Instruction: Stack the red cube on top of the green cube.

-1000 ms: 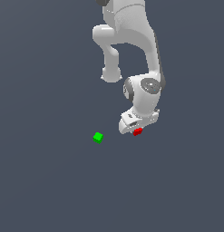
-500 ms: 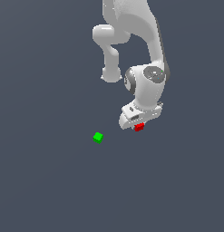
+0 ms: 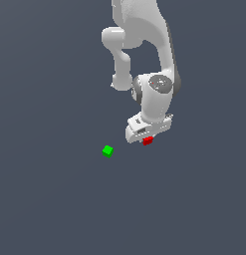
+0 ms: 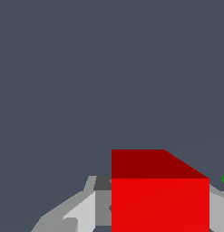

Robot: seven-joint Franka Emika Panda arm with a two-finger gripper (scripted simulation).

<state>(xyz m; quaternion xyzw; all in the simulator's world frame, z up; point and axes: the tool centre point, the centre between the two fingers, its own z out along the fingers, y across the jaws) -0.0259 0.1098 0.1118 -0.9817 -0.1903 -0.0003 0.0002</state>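
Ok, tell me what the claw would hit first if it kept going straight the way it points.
The claw points down with the red cube at its tip, so the cube would likely meet the bare floor first. The green cube sits off toward the exterior view's left, outside that line.

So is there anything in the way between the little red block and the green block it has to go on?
Nothing visible. The tiny bright red cube sits at the claw, and only bare grey floor lies between it and the tiny bright green cube, toward the exterior view's left.
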